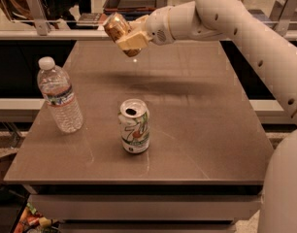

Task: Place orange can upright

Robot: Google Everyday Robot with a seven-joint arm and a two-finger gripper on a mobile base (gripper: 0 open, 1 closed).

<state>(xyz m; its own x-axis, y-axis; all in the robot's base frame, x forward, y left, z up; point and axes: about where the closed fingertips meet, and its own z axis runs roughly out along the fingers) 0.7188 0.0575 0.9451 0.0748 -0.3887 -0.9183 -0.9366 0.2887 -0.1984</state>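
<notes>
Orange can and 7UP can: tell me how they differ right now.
The orange can is orange-brown with pale mottling; the 7UP can is white and green. The orange can is held tilted in the air by the claw, over the table's far side; the 7UP can stands upright on the table near its middle. The orange can is gripped; the 7UP can stands free. Both are small drink cans of similar size.
</notes>
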